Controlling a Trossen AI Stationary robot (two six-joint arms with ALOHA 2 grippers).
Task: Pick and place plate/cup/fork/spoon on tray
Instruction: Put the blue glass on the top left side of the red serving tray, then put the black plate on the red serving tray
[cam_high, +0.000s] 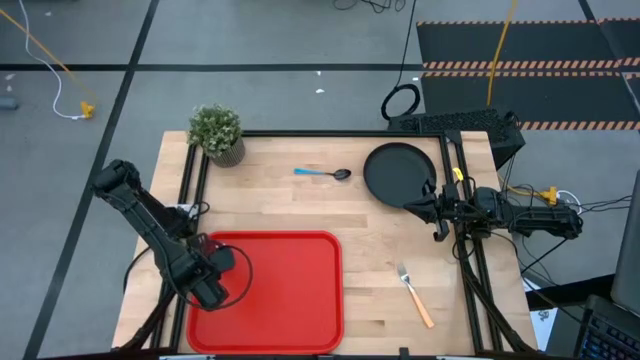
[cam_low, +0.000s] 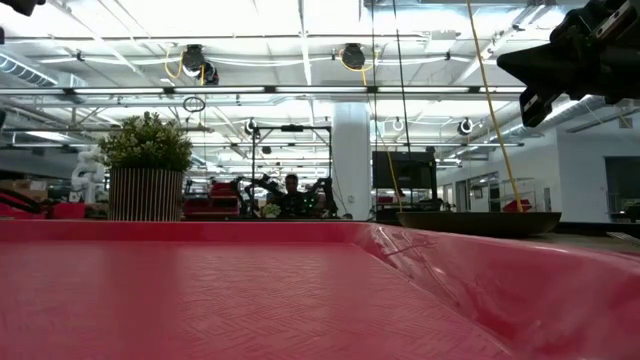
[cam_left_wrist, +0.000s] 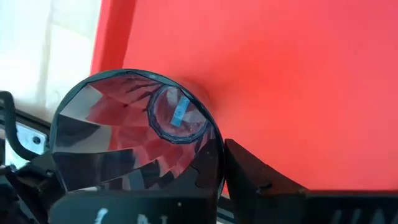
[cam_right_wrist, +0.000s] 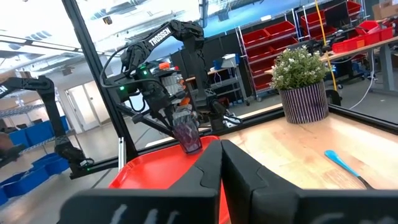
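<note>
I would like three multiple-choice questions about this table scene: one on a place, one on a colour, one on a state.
1. Where is the plate?
A. on the tray
B. on the bare table, by the right gripper
C. under the plant

2. What colour is the fork handle?
A. orange
B. light blue
C. green

3. What does the left gripper hold?
A. the spoon
B. nothing
C. the cup

Key: 1 B, the plate lies on wood, off the tray. 2 A, the blue handle belongs to the spoon. 3 C, the left wrist view shows the fingers closed on the cup above the tray.
</note>
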